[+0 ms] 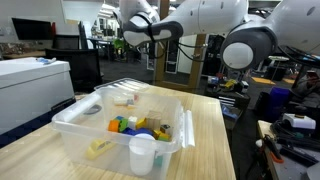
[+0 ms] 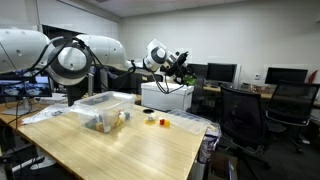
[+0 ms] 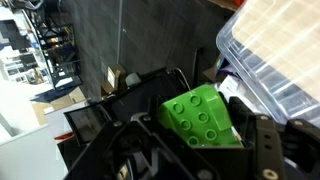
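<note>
In the wrist view my gripper (image 3: 200, 148) is shut on a bright green studded block (image 3: 200, 118), which sits tilted between the two black fingers. In both exterior views the arm is stretched out high, away from the wooden table, with the gripper (image 1: 121, 41) (image 2: 186, 63) in the air. A clear plastic bin (image 1: 75, 125) (image 2: 92, 106) stands on the table and holds several coloured blocks (image 1: 135, 126). The gripper is well above and beyond this bin. A ribbed clear plastic surface (image 3: 275, 50) fills the upper right of the wrist view.
A white cup (image 1: 142, 154) stands at the bin's near edge. Small coloured pieces (image 2: 151, 120) lie loose on the wooden table (image 2: 130, 150). A white cabinet (image 2: 165, 97) stands below the gripper. Office chairs (image 2: 243, 115), desks and monitors surround the table.
</note>
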Controlling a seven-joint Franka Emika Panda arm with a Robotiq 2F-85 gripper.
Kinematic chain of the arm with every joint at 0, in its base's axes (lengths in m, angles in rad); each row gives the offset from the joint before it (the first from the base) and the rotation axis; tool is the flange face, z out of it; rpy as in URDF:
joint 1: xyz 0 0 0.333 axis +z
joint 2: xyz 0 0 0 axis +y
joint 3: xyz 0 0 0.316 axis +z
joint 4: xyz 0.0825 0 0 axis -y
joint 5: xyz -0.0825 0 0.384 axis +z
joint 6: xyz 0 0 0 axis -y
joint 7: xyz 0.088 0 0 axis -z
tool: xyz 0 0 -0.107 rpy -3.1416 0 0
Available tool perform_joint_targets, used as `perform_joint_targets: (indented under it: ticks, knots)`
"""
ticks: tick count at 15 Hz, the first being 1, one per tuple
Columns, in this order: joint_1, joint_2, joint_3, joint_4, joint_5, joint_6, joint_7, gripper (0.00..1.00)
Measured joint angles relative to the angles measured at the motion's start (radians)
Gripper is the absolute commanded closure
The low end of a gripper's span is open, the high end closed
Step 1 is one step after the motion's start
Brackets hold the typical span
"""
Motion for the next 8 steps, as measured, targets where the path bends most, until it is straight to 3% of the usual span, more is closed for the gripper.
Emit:
perform_joint_targets:
  ticks: [6, 8]
  knots:
    - [-0.006, 0.07, -0.155, -0.015, -0.194, -0.175, 0.175, 0.55]
    - [-0.02, 0.09, -0.186, -0.013, -0.237, -0.342, 0.205, 0.55]
